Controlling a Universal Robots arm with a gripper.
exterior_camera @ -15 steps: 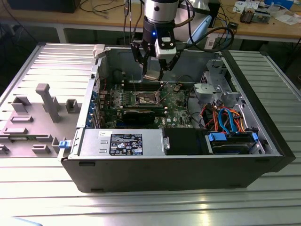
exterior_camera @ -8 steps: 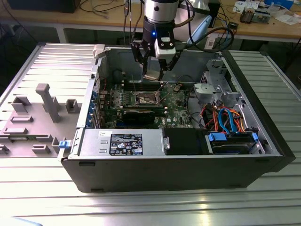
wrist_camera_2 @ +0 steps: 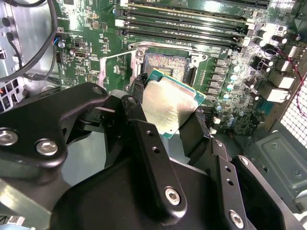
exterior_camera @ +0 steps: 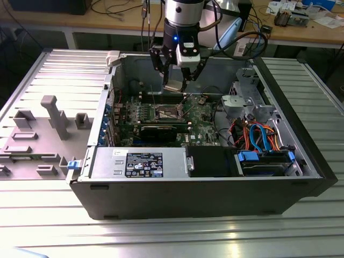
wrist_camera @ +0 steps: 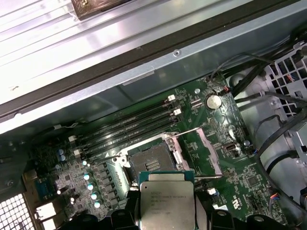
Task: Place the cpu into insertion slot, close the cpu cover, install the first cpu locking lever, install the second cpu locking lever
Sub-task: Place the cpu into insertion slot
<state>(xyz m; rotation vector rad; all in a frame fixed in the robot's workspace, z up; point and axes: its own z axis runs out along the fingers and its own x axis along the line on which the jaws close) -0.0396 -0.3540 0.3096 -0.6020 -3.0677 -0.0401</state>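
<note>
Exterior view: cpu (exterior_camera: 173, 86), apparently, in hand (exterior_camera: 176, 80)

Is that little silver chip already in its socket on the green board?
Out: the gripper holds the cpu above the open, empty socket.

Holds cpu (wrist_camera: 166, 201) just short of bare socket (wrist_camera: 152, 165); shows cpu cover (wrist_camera: 209, 154) swung open alongside; coin battery (wrist_camera: 213, 101) beyond it

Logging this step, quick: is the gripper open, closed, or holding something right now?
Gripper: closed on the cpu, held clear of the open insertion slot.
</note>
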